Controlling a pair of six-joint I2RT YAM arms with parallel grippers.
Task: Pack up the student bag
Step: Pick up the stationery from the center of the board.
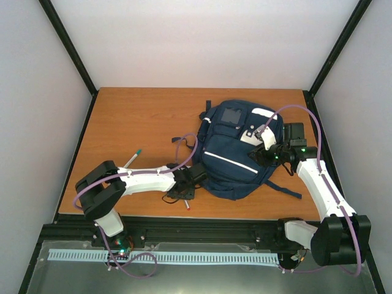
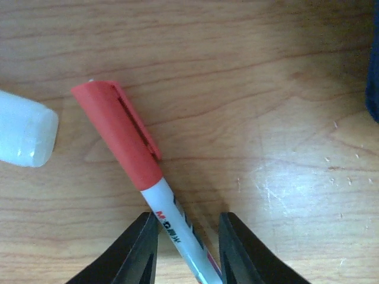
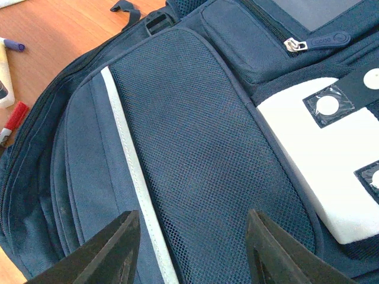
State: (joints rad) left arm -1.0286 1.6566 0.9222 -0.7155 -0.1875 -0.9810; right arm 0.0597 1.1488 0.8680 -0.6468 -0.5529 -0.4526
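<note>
Student bag (image 3: 177,148) lies directly under right gripper (image 3: 192,236).

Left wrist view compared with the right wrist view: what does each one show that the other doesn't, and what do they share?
Only the left wrist view: the left tool straddling the red-capped marker, print visible on its barrel. Only the right wrist view: the open right tool above the mesh pocket of the student bag, a white patch, a zipper pull, a purple-tipped pen. Both: the wooden table, that marker, and navy bag fabric, just a sliver in the left view.
</note>
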